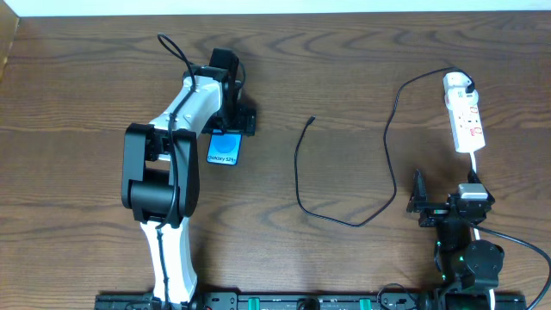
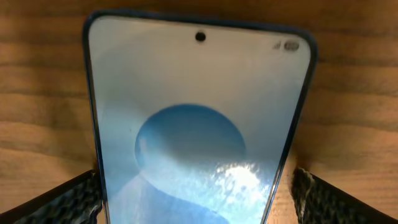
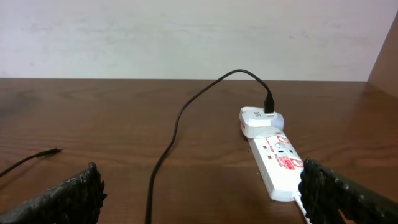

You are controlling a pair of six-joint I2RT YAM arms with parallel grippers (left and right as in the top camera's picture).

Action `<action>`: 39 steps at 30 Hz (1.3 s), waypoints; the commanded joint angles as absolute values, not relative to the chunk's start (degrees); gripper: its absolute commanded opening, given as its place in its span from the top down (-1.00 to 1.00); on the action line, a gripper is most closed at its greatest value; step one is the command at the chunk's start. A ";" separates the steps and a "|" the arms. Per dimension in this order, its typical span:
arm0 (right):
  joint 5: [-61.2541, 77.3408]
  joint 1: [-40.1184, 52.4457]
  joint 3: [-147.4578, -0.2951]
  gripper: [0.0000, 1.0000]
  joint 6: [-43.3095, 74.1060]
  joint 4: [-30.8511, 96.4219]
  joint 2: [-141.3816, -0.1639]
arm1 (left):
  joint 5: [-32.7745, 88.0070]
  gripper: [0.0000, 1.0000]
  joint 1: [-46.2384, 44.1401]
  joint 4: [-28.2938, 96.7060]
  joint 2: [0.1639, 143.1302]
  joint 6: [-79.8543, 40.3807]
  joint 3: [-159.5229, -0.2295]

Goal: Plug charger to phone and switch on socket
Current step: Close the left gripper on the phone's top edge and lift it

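Note:
The phone [image 1: 223,150] lies flat on the table with its blue screen up, partly under my left gripper [image 1: 225,131]. In the left wrist view the phone [image 2: 199,124] fills the frame and my left gripper [image 2: 198,202] is open, one finger at each long edge; wood shows between the right finger and the phone. The charger cable [image 1: 301,185] curls across the table's middle, and its plug tip [image 1: 312,120] lies loose. Its white adapter [image 1: 456,83] sits in the socket [image 1: 467,120] at the far right. My right gripper [image 1: 448,205] is open and empty, short of the socket [image 3: 280,163].
The socket's white cord [image 1: 475,164] runs back toward my right arm. The cable [image 3: 171,146] crosses the wood between the right fingers, and the plug tip [image 3: 53,151] lies to the left. A pale wall stands beyond the table's far edge [image 3: 186,79].

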State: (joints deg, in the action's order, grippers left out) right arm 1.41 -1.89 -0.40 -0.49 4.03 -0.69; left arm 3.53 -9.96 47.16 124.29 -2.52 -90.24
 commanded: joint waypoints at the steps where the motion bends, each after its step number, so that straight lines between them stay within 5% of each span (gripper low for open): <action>1: 0.99 -1.41 -0.32 -0.99 -0.91 4.27 -0.34 | 3.62 -0.95 -8.62 49.04 124.75 -1.10 -88.82; 7: 0.99 -1.41 -0.32 -0.99 -0.91 4.27 -0.34 | 3.66 -0.93 -7.66 48.86 124.75 -1.06 -88.38; 20: 0.99 -1.41 -0.32 -0.98 -0.91 4.27 -0.34 | 6.24 -0.38 -7.68 47.31 124.75 -1.37 -88.33; 39: 0.97 -1.41 -0.32 -0.99 -0.91 4.29 -0.34 | 7.09 -0.34 -7.66 50.26 113.69 -14.33 -91.81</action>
State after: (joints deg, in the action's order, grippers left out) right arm 1.41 -1.89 -0.40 -0.49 4.03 -0.69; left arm 6.37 -7.97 49.52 118.43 -11.20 -90.26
